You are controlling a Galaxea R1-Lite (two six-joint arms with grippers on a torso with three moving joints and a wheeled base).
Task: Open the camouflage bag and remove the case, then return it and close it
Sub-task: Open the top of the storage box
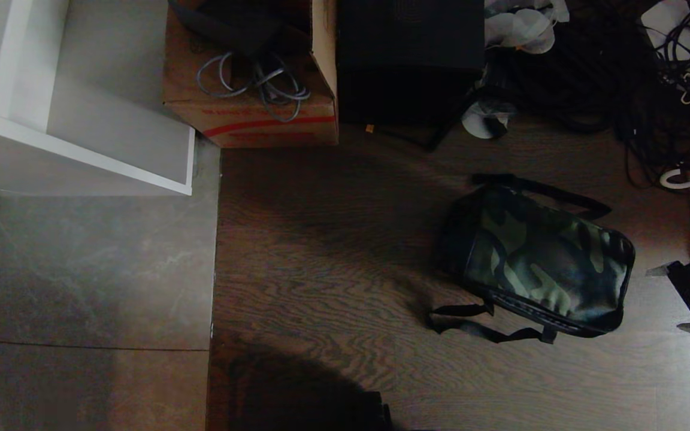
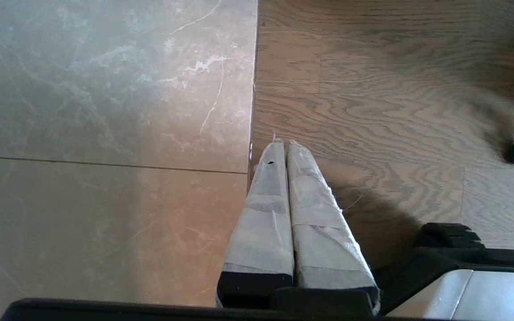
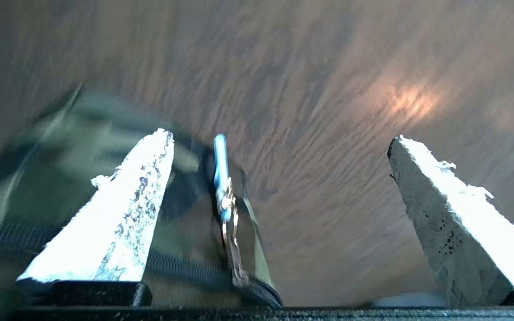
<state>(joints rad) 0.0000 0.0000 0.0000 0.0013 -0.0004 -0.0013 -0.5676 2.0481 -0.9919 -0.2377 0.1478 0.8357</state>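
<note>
Wood floor [image 1: 333, 263] fills most of head view, grey tile [image 1: 81, 269] on robot's left, white shelf unit [image 1: 75, 96] cut off at top-left corner. Far edge: cardboard box [image 1: 249, 114] w/ grey cable in it, plain black box [image 1: 408, 60] beside it, cable tangle [image 1: 650, 78] at far right, all partly cropped and dark, hard to read. Camouflage bag [image 1: 542, 263] lies on wood floor on robot's right side, camo panel up, looks closed, black straps trailing off its near and far sides; case not visible. Right gripper [image 3: 279, 138] w/ fingers spread wide, nothing between them, hovering over floor at bag's edge; bag there is motion-blurred, a blue zip pull [image 3: 221, 160] shows between the fingers. In head view a dark part at right edge is that arm. Left gripper [image 2: 283, 145] fingers pressed together, empty, parked above the tile/wood seam.
</note>
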